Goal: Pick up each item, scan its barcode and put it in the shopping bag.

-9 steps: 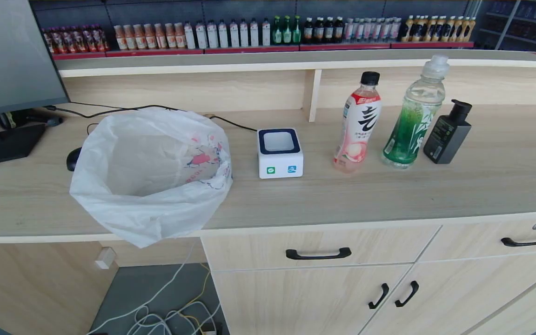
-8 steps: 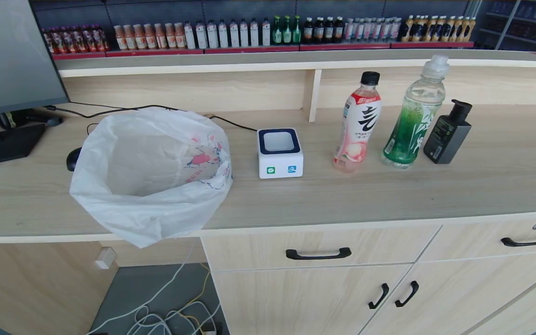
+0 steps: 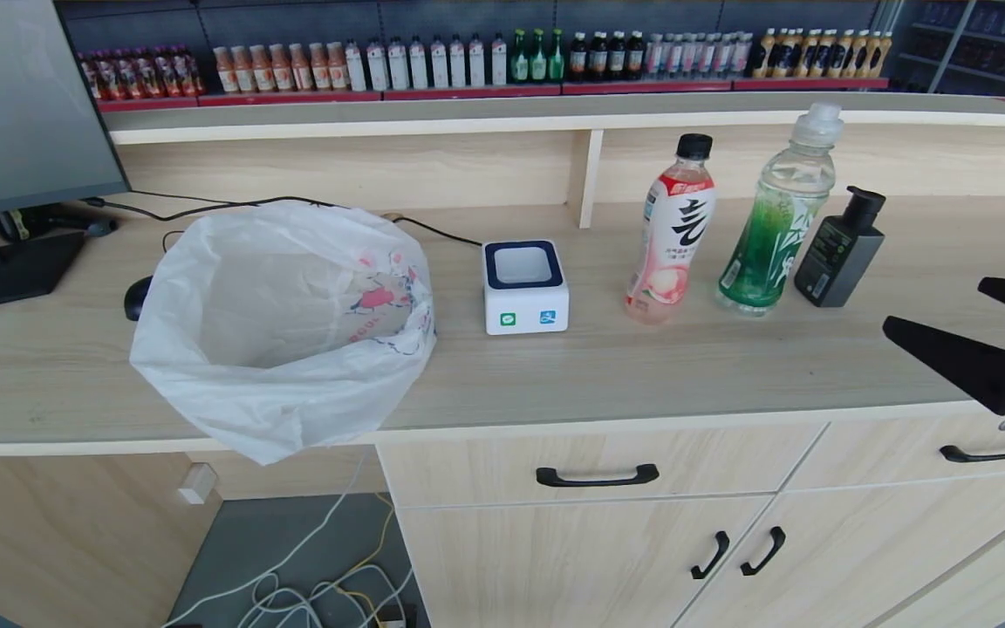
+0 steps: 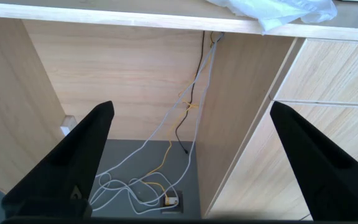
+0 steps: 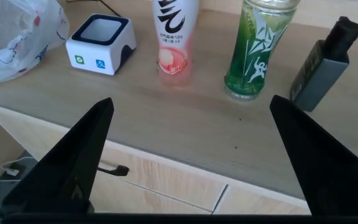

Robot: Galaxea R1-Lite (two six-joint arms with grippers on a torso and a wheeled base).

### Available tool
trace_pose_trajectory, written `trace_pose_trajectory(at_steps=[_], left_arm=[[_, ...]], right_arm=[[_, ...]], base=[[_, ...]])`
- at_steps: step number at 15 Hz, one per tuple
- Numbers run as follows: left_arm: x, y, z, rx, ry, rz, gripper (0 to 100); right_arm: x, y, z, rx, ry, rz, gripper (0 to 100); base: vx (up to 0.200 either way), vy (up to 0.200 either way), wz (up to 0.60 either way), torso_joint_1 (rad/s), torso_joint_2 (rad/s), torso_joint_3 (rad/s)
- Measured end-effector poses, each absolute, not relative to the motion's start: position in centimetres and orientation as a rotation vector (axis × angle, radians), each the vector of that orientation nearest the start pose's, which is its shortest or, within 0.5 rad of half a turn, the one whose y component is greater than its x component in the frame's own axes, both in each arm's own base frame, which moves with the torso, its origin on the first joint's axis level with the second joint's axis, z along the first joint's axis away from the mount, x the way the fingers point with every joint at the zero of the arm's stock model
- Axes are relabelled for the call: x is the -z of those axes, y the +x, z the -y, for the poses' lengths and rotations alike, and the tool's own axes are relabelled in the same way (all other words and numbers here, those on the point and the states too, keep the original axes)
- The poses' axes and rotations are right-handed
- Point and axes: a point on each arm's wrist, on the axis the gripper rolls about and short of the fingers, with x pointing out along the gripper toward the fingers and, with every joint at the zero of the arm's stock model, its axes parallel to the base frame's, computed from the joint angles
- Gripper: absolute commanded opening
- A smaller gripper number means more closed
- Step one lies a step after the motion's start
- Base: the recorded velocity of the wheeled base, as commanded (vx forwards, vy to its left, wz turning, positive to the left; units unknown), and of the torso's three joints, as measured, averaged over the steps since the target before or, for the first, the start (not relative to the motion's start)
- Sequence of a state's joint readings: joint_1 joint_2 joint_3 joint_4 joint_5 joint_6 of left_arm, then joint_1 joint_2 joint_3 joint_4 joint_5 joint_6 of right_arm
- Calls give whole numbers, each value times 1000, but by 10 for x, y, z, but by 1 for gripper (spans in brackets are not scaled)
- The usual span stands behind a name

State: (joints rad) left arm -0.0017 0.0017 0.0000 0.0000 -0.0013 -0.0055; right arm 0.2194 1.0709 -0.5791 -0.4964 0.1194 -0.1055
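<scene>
**A:** Where are the goods?

**B:** All three stand upright in a row on the counter [image 3: 729,366]. There is a pink bottle [image 3: 670,235], a green bottle [image 3: 773,218] at its 3 o'clock, then a black pump bottle [image 3: 838,253]. They are close together, but I cannot tell whether they touch.

**A:** And the scanner?

**B:** The scanner [image 3: 525,288] sits at the pink bottle's 9 o'clock, apart from it. The shopping bag [image 3: 284,323] is at the scanner's 9 o'clock with its mouth open. Its near side sags over the counter's front edge, and its folds hide the bottom.

**A:** The claws?

**B:** The right gripper [image 3: 934,303] hangs at the pump bottle's 4 o'clock, fingers spread wide and holding nothing. The frame edge cuts off its wrist. The left gripper [image 4: 191,106] is above counter level, also spread and empty. It faces the gap under the counter, where cables [image 4: 148,186] lie on the floor.

**A:** Anything else?

**B:** A mouse [image 3: 138,298] lies at the bag's 9 o'clock, half hidden behind it. A monitor [image 3: 23,96] stands at its 10 o'clock, cropped by the frame.
</scene>
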Motion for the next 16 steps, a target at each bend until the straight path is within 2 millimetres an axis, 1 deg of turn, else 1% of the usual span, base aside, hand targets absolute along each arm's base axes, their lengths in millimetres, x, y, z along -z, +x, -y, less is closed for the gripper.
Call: trace_pose_trajectory(at_steps=[4,7,9,10,13,16], left_arm=[[-76,-23,0,3,-6,-2,100],[-76,-23,0,3,-6,-2,100],[-76,-23,0,3,-6,-2,100],[-76,-23,0,3,-6,-2,100],[-76,-23,0,3,-6,-2,100],[-76,-23,0,4,-6,-2,100]], right_arm=[[-251,205,-53,-355,-72,88,100],[-248,240,-71,-369,-51,72,100],[-250,256,-78,-302,-27,74,100],[-250,262,-84,-296,-2,67,100],[-237,274,-101,-272,57,29,100],[-227,291,-111,-270,77,104,100]], base=[[0,0,0,0,0,0],[0,0,0,0,0,0],[0,0,0,0,0,0],[0,0,0,0,0,0],[0,0,0,0,0,0],[0,0,0,0,0,0]])
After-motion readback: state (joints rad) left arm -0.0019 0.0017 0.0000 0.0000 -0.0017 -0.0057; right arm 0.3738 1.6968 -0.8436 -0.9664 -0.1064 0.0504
